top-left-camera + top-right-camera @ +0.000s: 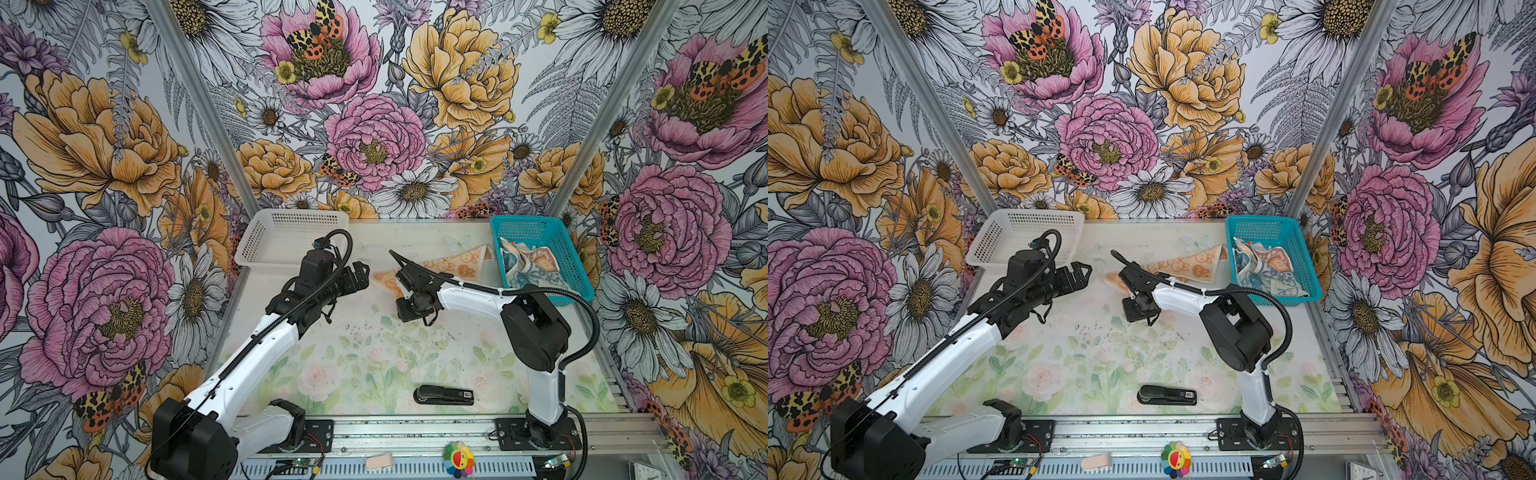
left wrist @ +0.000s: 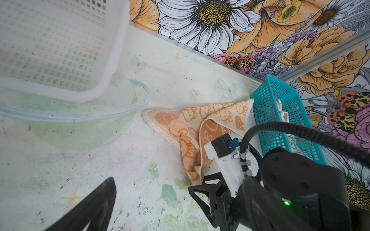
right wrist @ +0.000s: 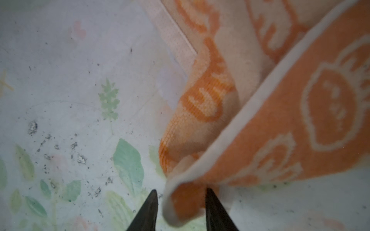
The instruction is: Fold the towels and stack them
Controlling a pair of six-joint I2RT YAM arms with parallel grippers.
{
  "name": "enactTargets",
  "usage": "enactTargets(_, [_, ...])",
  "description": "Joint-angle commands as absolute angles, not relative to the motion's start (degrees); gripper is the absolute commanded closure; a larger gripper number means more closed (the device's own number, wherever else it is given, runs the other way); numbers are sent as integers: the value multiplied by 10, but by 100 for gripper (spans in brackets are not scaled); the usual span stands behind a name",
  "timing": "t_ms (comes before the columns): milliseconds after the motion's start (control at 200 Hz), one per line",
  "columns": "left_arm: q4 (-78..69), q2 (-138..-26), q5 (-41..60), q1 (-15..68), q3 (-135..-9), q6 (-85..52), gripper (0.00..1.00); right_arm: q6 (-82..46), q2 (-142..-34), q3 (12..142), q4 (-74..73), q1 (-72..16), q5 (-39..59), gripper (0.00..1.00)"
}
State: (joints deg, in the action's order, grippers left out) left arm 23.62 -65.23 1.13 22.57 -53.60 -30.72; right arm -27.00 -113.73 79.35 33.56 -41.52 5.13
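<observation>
Orange towel (image 3: 300, 130) corner lies between the narrow jaws of my right gripper (image 3: 181, 197), grip unclear; left gripper (image 1: 360, 274) hangs wide. Pickup step, I judge: next, pinch firmly and spread it.

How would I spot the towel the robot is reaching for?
Find the teal perforated plastic basket at the table's far right corner. Just left of it lies a crumpled orange-and-cream terry towel with bunny prints. Unlike the towels heaped inside the basket, it lies outside, its corner inside the right tool.
</observation>
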Motion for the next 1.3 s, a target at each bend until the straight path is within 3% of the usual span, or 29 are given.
enactTargets(0, [240, -639, 13, 235, -535, -302, 1, -270, -1117, 814, 320, -394, 42, 81])
enactTargets(125, [239, -651, 1, 253, -540, -301, 1, -265, -1064, 802, 320, -358, 71, 91])
enactTargets(410, [239, -756, -18, 323, -602, -285, 1, -242, -1047, 790, 331, -191, 111, 94])
enactTargets(455, [240, -770, -13, 328, -612, -284, 1, -236, -1055, 786, 334, -172, 108, 90])
enactTargets(635, [240, -805, 0, 336, -622, -285, 1, -222, -1032, 755, 338, -141, 111, 48])
enactTargets(680, [240, -811, 3, 335, -623, -284, 1, -221, -1017, 743, 337, -141, 108, 43])
enactTargets(926, [236, -851, 17, 339, -628, -285, 1, -238, -1005, 676, 313, -140, 133, 40])
enactTargets(1296, [235, -863, 23, 339, -627, -286, 1, -243, -1058, 678, 297, -155, 126, 46])
